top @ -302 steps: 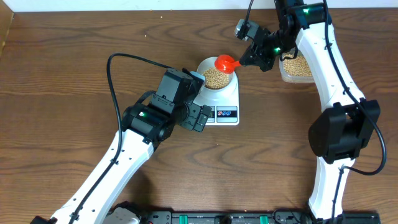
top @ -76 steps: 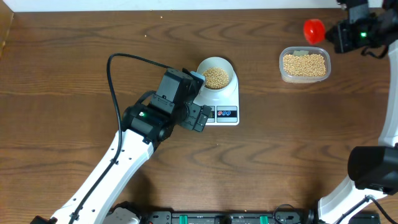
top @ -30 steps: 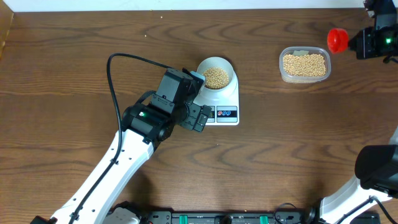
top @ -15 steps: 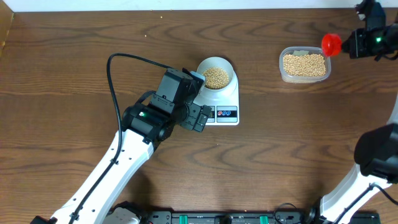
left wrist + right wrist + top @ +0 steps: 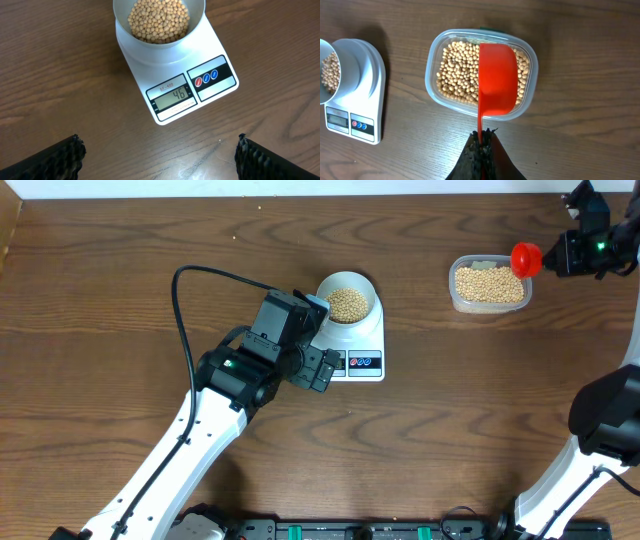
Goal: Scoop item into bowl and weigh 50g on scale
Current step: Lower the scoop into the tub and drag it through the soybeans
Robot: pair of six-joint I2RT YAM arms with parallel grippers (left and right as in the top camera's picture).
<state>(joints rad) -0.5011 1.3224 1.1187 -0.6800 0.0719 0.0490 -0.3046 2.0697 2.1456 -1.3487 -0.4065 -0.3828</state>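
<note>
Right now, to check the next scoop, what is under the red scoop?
The clear tub of tan beans. Beans show on both sides of the red scoop; those directly beneath its cup are covered.

Overhead looking straight down from far, taking in whole table [image 5: 100, 280]. Left wrist facing down, close, scale [image 5: 190, 95] sitting at 12 o'clock. Right wrist looking down on tub [image 5: 431, 75], sharing scale at 9 o'clock.
</note>
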